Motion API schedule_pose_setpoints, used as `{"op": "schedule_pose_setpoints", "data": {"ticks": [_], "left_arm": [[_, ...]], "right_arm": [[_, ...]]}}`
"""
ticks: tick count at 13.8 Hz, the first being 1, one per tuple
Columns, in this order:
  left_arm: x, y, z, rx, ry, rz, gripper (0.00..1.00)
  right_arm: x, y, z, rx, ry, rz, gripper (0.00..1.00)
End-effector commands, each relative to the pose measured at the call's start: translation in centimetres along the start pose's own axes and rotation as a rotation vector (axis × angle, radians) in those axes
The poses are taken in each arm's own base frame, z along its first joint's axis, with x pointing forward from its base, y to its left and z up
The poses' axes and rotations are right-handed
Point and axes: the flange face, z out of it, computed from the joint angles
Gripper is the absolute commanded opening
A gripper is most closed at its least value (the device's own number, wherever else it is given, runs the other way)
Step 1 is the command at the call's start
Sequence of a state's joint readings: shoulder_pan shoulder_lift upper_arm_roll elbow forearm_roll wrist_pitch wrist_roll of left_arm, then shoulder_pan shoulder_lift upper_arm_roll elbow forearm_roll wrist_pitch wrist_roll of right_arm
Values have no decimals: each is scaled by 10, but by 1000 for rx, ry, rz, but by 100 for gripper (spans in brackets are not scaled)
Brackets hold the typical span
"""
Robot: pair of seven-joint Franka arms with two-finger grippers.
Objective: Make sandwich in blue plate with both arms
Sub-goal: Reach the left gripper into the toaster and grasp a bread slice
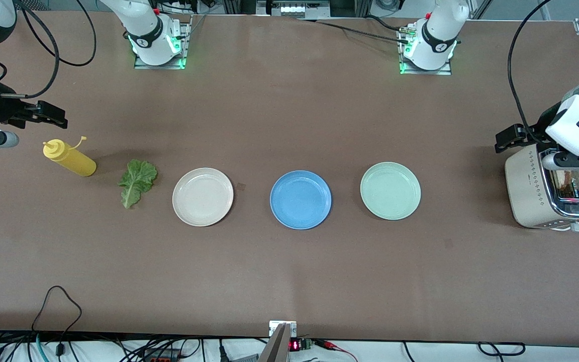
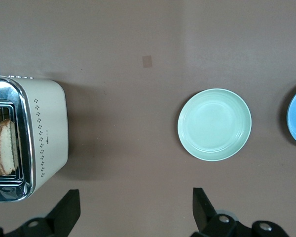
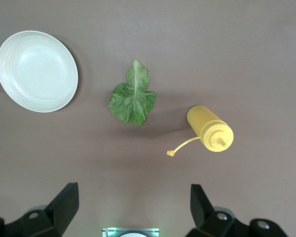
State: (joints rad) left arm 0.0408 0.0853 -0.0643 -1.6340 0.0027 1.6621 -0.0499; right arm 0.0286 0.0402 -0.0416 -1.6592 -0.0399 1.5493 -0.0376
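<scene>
Sandwich: not started as far as I see; no bread and no leaf lie on the blue plate (image 1: pixel 300 199), so I judge all steps are left
Left gripper (image 2: pixel 133 210): fingers spread wide, nothing between them; it hangs in the air at the left arm's end of the table, over the edge of the toaster (image 1: pixel 533 188) and the bare table beside it
Toaster: cream body with a metal top; I see a bread slice (image 2: pixel 4 148) standing in its slot; a second slice I cannot confirm
Right gripper (image 3: pixel 133 210): fingers also wide apart and empty; it hangs over the right arm's end of the table, above the bare table near the mustard bottle (image 1: pixel 71 158)
Mustard bottle: yellow, with its cap hanging off on a strap; whether it stands or lies I cannot tell
Lettuce leaf (image 1: pixel 137 182): flat on the table, between the bottle and the cream plate (image 1: pixel 202 196); touching neither
Blue plate: middle one of the three plates, empty; pale green plate (image 1: pixel 390 190) is toward the toaster, also empty
Work left, my judgement: bring bread from the toaster to the blue plate; put the leaf on it; cover with second bread
</scene>
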Motion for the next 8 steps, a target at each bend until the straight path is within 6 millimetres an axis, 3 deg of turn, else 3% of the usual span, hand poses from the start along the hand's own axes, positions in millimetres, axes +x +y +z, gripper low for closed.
{"op": "schedule_pose_setpoints", "data": {"ticks": [1, 8], "left_arm": [[-8, 0, -5, 17, 0, 26, 100], [-6, -7, -10, 13, 13, 5, 100]], "right_arm": [[-3, -1, -2, -1, -2, -1, 100], [-3, -3, -2, -2, 1, -4, 100]]}}
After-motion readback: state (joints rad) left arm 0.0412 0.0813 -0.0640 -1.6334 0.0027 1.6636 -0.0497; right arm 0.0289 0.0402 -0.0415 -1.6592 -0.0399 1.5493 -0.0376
